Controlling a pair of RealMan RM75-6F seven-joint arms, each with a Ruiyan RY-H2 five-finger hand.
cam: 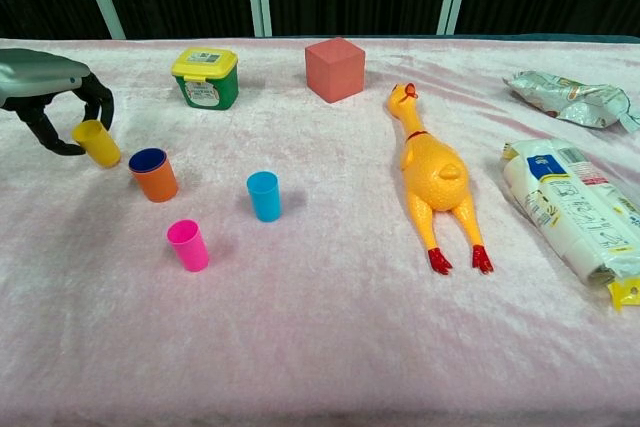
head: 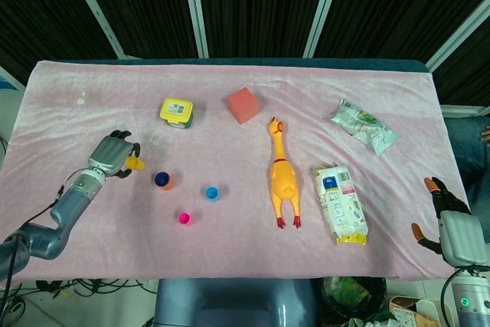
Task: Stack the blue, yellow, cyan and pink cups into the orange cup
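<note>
Left hand (cam: 50,97) grips yellow cup (cam: 96,142), tilted, near table's (head: 230,250) left edge. Orange cup (cam: 155,177) with blue cup (cam: 148,159) inside sits just beside it. Right hand (head: 452,223) over right edge, fingers apart, holding nothing.

The left hand (head: 112,156) has a silver-grey shell over its back and black fingers (cam: 42,131); its forearm is a smooth grey tube with a pale wrist ring and a thin dark cable alongside. The right hand (head: 450,225) has the same silver shell, black fingers with orange tips, and a small green light below the wrist.
</note>
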